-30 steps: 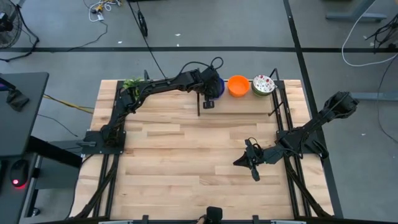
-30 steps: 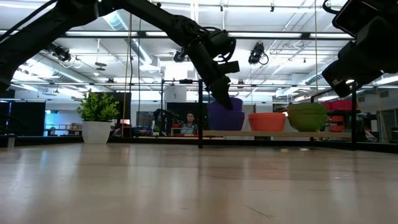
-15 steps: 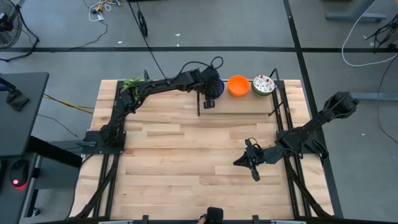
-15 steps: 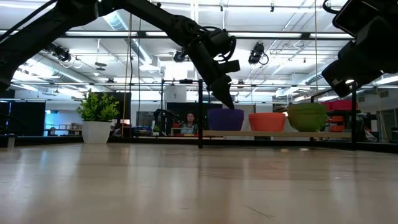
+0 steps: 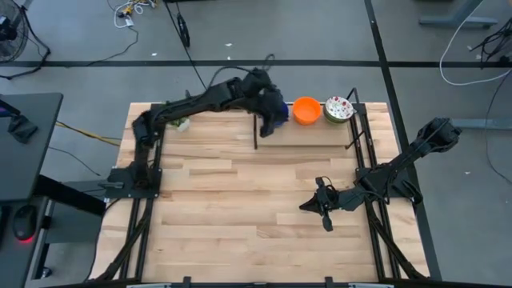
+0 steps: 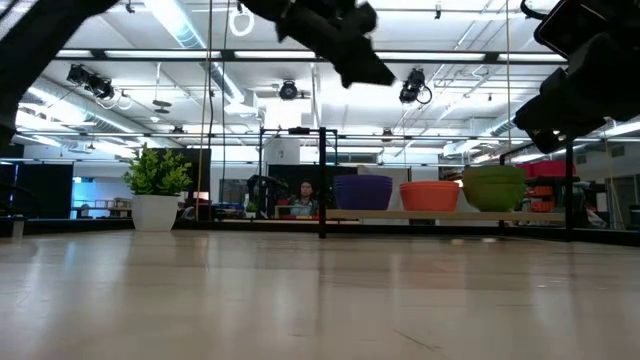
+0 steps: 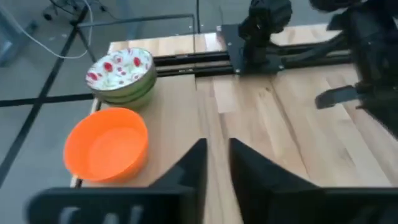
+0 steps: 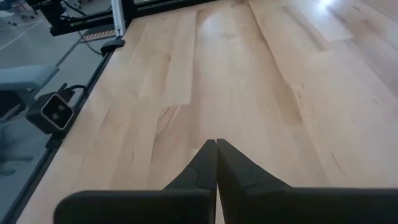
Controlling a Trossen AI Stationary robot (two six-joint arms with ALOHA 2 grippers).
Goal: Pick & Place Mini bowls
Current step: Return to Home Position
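Three groups of mini bowls line a low shelf (image 6: 400, 214) along the far edge of the table (image 5: 240, 208), toward its right corner. The blue bowl (image 6: 363, 192) stands at the left end of the row. The orange bowl (image 5: 306, 110) is just beside it in the middle. The white patterned bowl (image 5: 338, 108) closes the row nearest the table's right edge, and the left wrist view shows further green rims stacked beneath it.

The left arm reaches from its mount at the left edge across the far side of the table. The left gripper (image 5: 272, 118) hangs over the blue bowl, covering most of it from above. In the low view it sits high above the shelf, well clear of the bowls. Its fingers (image 7: 194, 165) are a little apart, with bare wood showing between them and nothing held.

The right gripper (image 5: 324, 206) waits over the table's right half, well apart from the shelf, with its fingers (image 8: 208, 158) pressed together and empty.

A small potted plant (image 6: 157, 185) stands at the far edge near the left corner. In the room behind the table, a person (image 6: 305, 196) can be seen.
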